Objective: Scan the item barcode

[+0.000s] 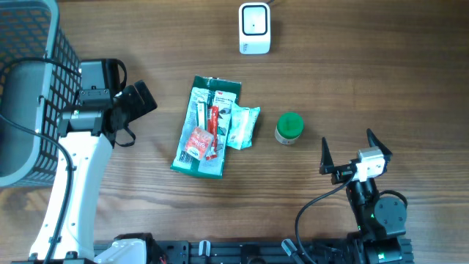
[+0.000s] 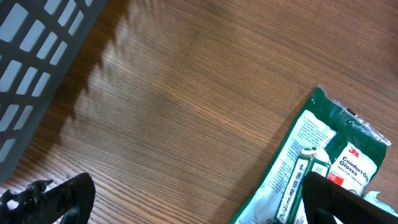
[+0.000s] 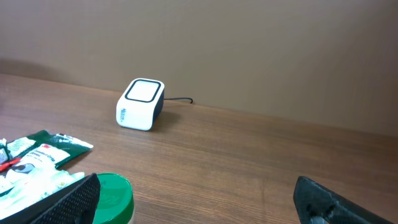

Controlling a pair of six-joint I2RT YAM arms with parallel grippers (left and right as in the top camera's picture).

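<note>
Both wide and empty: left claw (image 1: 136, 108), right claw (image 1: 347, 149). Glove packet (image 1: 205, 128) lies mid-tabletop, likely light, floppy and slick — best pinched along a bare edge, barcode facing the scanner (image 1: 254, 28).

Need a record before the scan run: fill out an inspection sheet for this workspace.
Surface: wooden table, bare brown grain.
Job's things: white barcode scanner at the far edge; 3M Comfort Gloves pack at centre, pale packet against its right side; green-lidded jar standing apart, right of them.
Clutter: nothing seen.
Pincers: left pincer open, empty, left of the pack; right pincer open, empty, near the jar.
Cables: scanner cable runs off behind it; black arm cable loops beside the left arm.
Surroundings: grey mesh basket at left; plain wall behind.
</note>
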